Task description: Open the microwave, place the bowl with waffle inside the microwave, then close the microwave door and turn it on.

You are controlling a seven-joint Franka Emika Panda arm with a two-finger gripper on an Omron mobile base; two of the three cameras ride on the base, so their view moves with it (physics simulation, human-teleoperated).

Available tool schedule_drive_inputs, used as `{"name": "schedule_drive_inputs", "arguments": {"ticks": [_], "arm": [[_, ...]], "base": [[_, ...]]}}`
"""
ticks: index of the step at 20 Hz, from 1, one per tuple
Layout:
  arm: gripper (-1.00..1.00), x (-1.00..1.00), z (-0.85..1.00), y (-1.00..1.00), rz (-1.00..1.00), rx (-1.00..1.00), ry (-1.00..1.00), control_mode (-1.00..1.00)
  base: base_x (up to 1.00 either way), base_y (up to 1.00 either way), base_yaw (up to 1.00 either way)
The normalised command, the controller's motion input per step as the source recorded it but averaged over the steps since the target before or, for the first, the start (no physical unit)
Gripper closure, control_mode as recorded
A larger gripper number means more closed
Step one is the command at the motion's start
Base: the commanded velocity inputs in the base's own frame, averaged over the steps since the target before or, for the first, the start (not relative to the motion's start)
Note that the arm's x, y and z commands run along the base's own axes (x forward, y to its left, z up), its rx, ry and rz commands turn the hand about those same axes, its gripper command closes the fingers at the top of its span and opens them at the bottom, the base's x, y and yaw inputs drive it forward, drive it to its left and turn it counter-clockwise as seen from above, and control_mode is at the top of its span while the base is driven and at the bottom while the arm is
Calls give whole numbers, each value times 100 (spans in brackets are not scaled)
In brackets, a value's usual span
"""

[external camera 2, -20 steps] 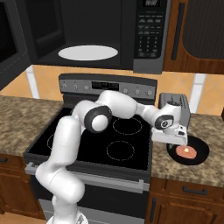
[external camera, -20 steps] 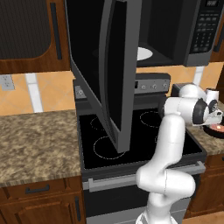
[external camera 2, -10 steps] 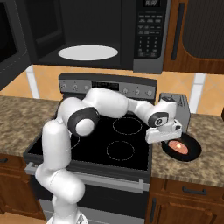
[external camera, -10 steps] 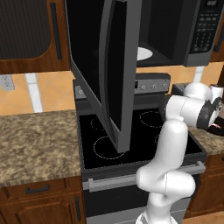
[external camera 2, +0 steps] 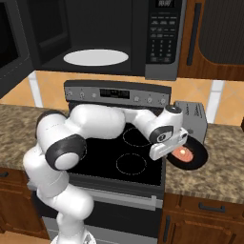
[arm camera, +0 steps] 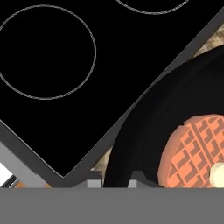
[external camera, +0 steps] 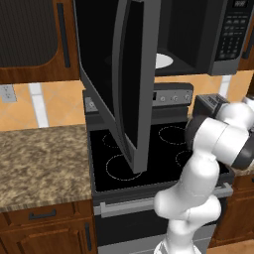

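Hand view: gripper jaws closed on the near rim of the shallow black bowl with reddish-brown waffle. Right base view: bowl tilted over the speckled granite counter, between black glass cooktop and grey toaster. Left base view: wide black-glass microwave door swung open, white turntable plate visible inside the dark-grey steel microwave.

Dark wood cabinets fill the upper left; speckled granite tabletop at left, black stove centre, orange wall behind.
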Motion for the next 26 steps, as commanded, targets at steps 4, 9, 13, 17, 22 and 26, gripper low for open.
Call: {"name": "schedule_drive_inputs", "arguments": {"ticks": [4, 9, 13, 17, 22, 26], "arm": [[100, -30, 43, 19, 7, 2, -3, -100], [100, -35, 89, 65, 28, 2, -7, -100], [100, -53, 74, 80, 44, 0, -21, -100], [100, -66, 58, 97, 43, -10, -38, -100], [100, -70, 56, 100, 40, -16, -42, -100], [100, -72, 85, 97, 32, -10, -38, -100]], "base": [[0, 0, 0], [0, 0, 0], [0, 0, 0], [0, 0, 0], [0, 0, 0], [0, 0, 0]]}}
